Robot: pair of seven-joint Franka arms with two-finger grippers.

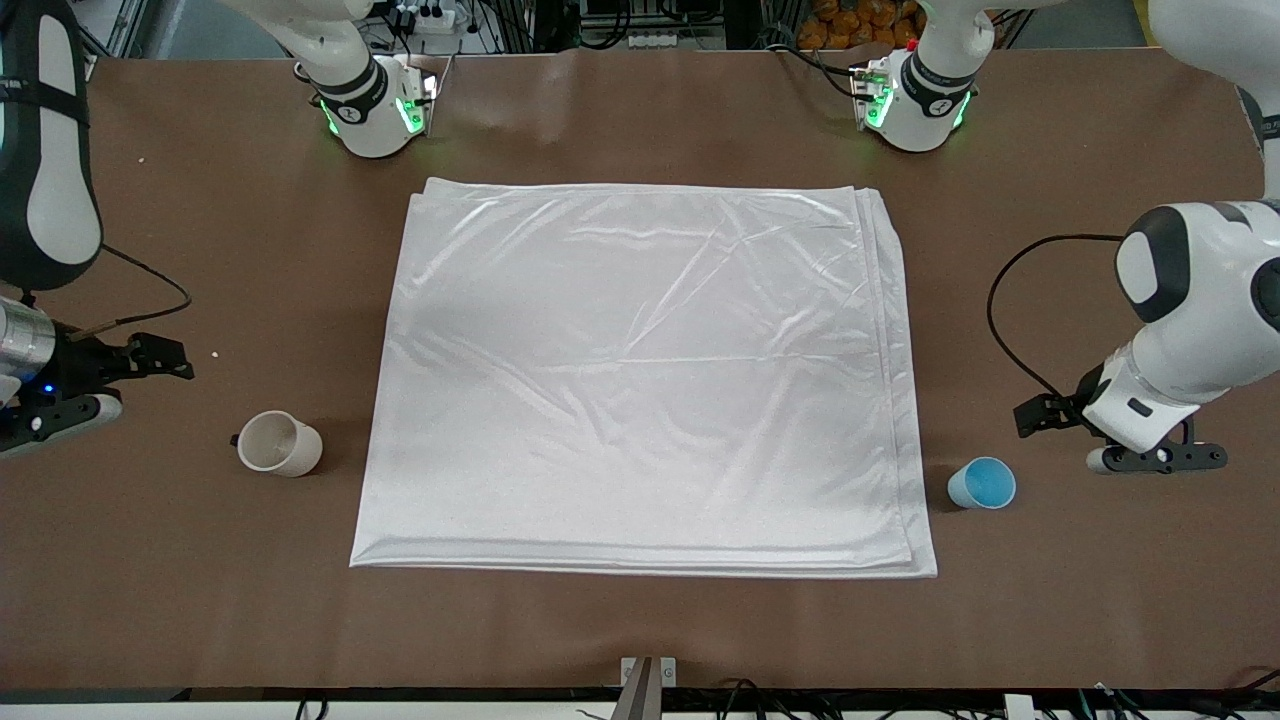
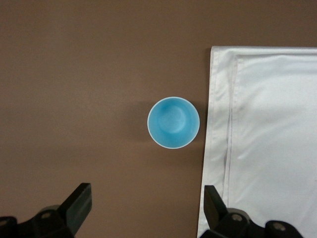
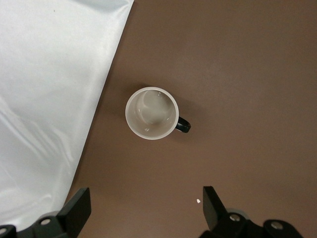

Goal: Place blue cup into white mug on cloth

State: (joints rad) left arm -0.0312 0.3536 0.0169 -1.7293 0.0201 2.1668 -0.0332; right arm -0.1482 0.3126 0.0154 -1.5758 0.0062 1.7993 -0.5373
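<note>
The cloth lies flat in the middle of the brown table. The white mug stands upright on bare table beside the cloth, toward the right arm's end. The blue cup stands upright on bare table beside the cloth, toward the left arm's end. My left gripper hangs open and empty above the table beside the cup. The left wrist view shows the cup, the cloth's edge and the open gripper. My right gripper hangs open and empty beside the mug. In its wrist view the gripper is open and the cloth shows.
The two arm bases stand along the table's edge farthest from the front camera. A small white crumb lies on the table between the right gripper and the cloth. A metal bracket sits at the table's near edge.
</note>
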